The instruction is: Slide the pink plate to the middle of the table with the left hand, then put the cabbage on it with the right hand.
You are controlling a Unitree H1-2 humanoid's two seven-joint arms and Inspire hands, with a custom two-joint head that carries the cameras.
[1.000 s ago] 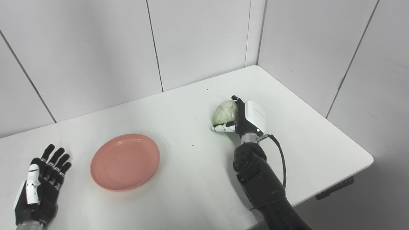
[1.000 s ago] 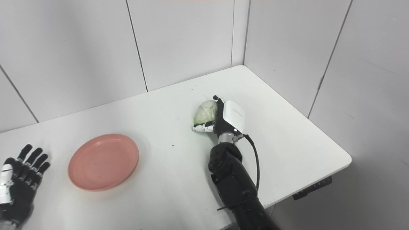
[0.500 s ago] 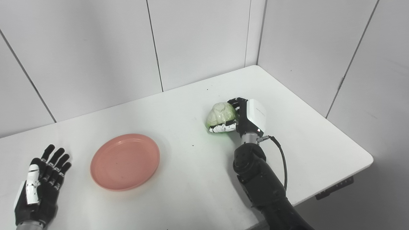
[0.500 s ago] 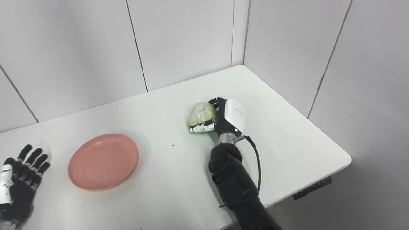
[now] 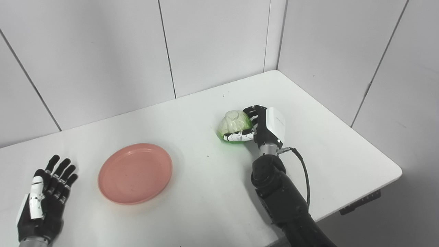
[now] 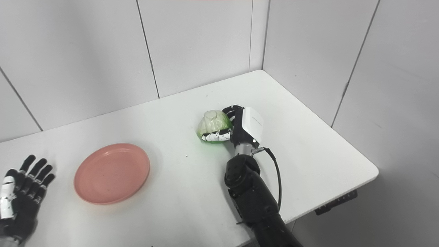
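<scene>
My right hand (image 5: 260, 128) is wrapped around the cabbage (image 5: 234, 123), thumb under its near side and fingers (image 5: 251, 112) over the far side, so I am gripping it at the right half of the surface (image 5: 336, 144), well in from the far right corner. To do this step well, I should keep the grip firm but not crushing, lift clear of the surface, and carry the cabbage left without tipping it. The pink plate (image 5: 135, 173) sits empty toward the left front, well apart from the cabbage. My left hand (image 5: 43, 202) lies open, fingers spread, by the left front edge, near the plate but not touching it.
</scene>
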